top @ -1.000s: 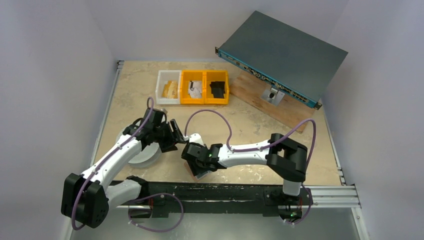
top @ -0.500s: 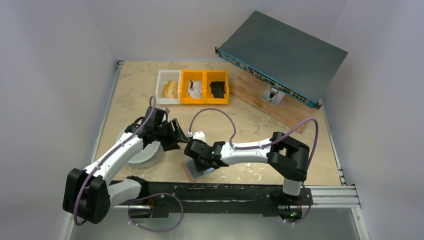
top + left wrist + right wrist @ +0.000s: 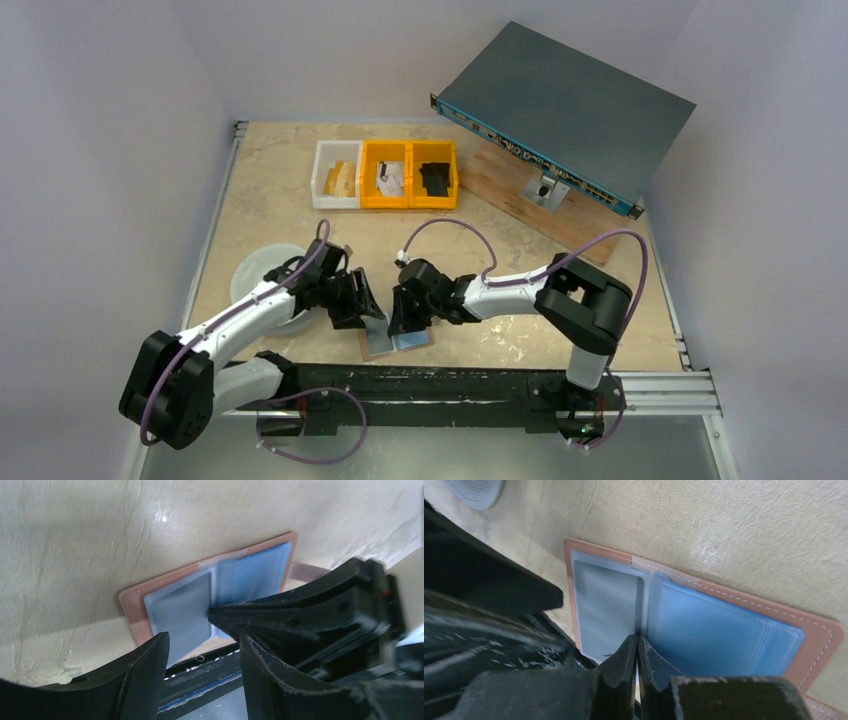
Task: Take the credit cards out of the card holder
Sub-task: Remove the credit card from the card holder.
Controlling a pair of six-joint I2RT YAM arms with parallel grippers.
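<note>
While the card holder (image 3: 395,340) lies spread open, inner faces up, on the surface (image 3: 500,255) at 6 o'clock, close to the near edge, both hands meet over it. From the right wrist view its tan stitched rim frames two shiny halves: a brighter blue half at 3 o'clock and a greyer half at 9 o'clock, where what looks like a grey-blue card (image 3: 606,607) sits flat inside the pocket. Stepped edges show in the blue half; whether those are more cards cannot be told.

Coming in from 1 o'clock, the right hand (image 3: 405,320) has its two fingers (image 3: 621,665) pressed together, tips resting right on the centre fold. Whether anything thin is caught between them cannot be told.

Reaching from 10 o'clock, the left hand (image 3: 365,305) has its fingers (image 3: 145,672) spread apart, gripping nothing, just above the far rim of the grey half. The tip of the right hand lies between them in its wrist view.

At 9 o'clock of the holder, under the left arm, sits a round pale dish (image 3: 262,272). A white bin (image 3: 335,172) and yellow bins (image 3: 410,172) line up at 12 o'clock, and a grey box (image 3: 565,105) on a wooden board (image 3: 530,205) stands at 2 o'clock.
</note>
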